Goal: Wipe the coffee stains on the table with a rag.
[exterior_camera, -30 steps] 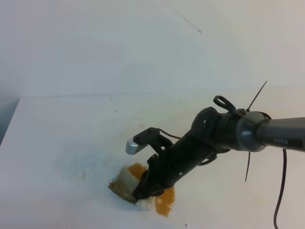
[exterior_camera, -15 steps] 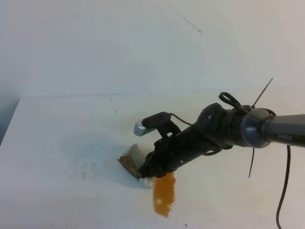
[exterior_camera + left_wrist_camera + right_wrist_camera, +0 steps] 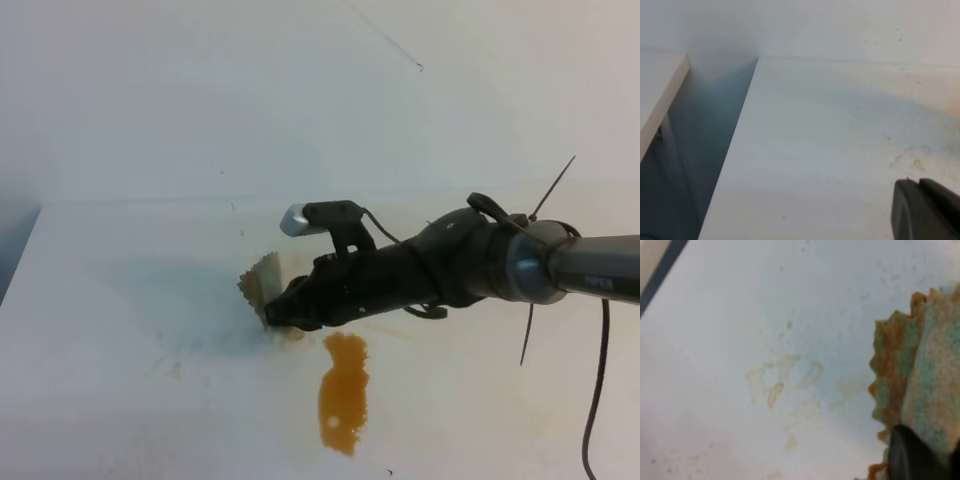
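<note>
The coffee stains (image 3: 343,392) form an orange-brown puddle on the white table (image 3: 120,400), near its front edge. My right gripper (image 3: 281,312) reaches in from the right and is shut on the rag (image 3: 257,283), a pale cloth with brown-stained scalloped edges. The rag sits up and left of the puddle, apart from it. In the right wrist view the rag (image 3: 920,385) fills the right side above a dark fingertip (image 3: 910,457). Of the left gripper, only a dark finger part (image 3: 925,210) shows low over the table (image 3: 830,150).
Faint tan smudges (image 3: 782,382) mark the tabletop left of the rag. The table's left edge (image 3: 735,145) drops into a dark gap, with another white surface (image 3: 660,85) beyond it. A black cable (image 3: 590,400) hangs from the right arm.
My right gripper has carried the rag off the puddle, up and to the left. The orange-brown stain, partly covered before, now lies fully exposed.
</note>
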Controlling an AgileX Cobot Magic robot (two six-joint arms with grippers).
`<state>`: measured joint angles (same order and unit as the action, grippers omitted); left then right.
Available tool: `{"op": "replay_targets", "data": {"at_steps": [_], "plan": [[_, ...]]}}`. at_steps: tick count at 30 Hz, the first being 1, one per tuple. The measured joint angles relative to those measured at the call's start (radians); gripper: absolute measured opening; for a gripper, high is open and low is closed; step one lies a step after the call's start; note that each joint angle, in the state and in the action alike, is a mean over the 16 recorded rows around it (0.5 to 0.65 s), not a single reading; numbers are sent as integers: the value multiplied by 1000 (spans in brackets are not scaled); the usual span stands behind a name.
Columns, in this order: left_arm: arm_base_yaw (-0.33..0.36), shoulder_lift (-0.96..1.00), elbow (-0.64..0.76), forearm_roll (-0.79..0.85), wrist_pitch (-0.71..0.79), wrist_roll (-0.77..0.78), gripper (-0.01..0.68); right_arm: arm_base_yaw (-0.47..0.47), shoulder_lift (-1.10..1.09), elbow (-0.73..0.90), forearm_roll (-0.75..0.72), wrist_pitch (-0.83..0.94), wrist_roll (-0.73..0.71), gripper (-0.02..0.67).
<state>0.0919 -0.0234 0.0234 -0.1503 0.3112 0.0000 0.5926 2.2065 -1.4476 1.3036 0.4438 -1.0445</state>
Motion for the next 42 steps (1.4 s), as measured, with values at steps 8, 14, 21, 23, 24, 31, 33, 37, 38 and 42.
{"op": "replay_targets", "data": {"at_steps": [8, 14, 21, 23, 24, 31, 33, 37, 38, 42], "plan": [[0, 3, -7, 0, 0, 0, -4, -18, 33, -24, 104, 2, -49, 38], [0, 2, -9, 0, 0, 0, -4, -66, 46, -31, 24, 39, -7, 37], [0, -2, -7, 0, 0, 0, -4, -125, -1, -31, -197, 102, 33, 37], [0, -2, -9, 0, 0, 0, -4, -136, -23, -31, -273, 120, 31, 37], [0, -3, -7, 0, 0, 0, -4, -141, -34, -31, -314, 127, 28, 37], [0, -3, 0, 0, 0, 0, -4, -142, -91, -31, -611, 171, 10, 37], [0, -3, 0, 0, 0, 0, -4, -134, -95, -31, -689, 181, 11, 37], [0, -3, -5, 0, 0, 0, -4, -106, -91, -31, -842, 198, 31, 37], [0, -3, -5, 0, 0, 0, -4, -97, -88, -31, -877, 202, 39, 37], [0, -3, -7, 0, 0, 0, -4, -49, -76, -33, -987, 220, 70, 37]]}}
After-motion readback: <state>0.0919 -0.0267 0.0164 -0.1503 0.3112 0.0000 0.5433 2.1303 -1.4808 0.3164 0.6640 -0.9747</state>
